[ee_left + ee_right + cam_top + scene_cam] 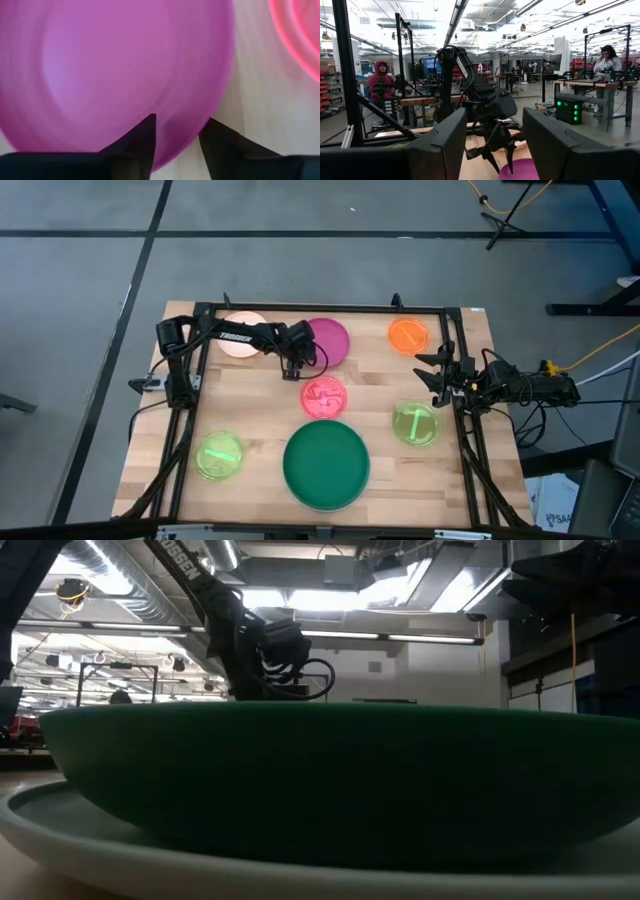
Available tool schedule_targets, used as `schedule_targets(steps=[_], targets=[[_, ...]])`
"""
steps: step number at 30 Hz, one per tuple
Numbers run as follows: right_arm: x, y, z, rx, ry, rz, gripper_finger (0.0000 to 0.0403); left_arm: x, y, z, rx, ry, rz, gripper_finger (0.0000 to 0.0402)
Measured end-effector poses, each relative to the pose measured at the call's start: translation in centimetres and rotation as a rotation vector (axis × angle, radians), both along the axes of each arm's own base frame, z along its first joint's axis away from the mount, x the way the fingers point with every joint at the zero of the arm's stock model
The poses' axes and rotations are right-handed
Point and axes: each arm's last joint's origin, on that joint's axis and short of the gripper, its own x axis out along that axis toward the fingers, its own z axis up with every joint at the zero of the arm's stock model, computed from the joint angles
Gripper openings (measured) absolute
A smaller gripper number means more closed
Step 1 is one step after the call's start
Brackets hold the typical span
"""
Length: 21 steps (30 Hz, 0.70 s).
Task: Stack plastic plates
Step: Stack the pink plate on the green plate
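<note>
My left gripper hangs over the near rim of the round magenta plastic plate by the desk's far edge, fingers spread apart, pinching nothing. The small pink plastic plate lies just beside it. My right gripper waits partly open at the right edge.

The left arm reaches from the upper left of the high view toward centre, its left gripper pointing down, fingers spread apart. The right arm waits at the right edge, right gripper parted.
</note>
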Motion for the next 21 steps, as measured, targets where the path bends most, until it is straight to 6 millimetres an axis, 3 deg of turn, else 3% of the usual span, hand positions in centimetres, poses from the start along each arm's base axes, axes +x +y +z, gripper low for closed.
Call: schedule_targets(steps=[12,16,21], targets=[[0.0,0.0,0.0,0.0,0.0,0.0,0.0188,0.2,-0.2,0.1,0.005,-0.006,-0.007,0.0011],[0.0,0.0,0.0,0.0,0.001,0.0,0.0188,0.4,-0.8,0.2,0.053,0.022,0.0,0.0008],[0.0,0.0,0.0,0.0,0.002,0.0,0.0188,0.8,-2.6,2.4,0.072,-0.022,-0.033,0.0007]])
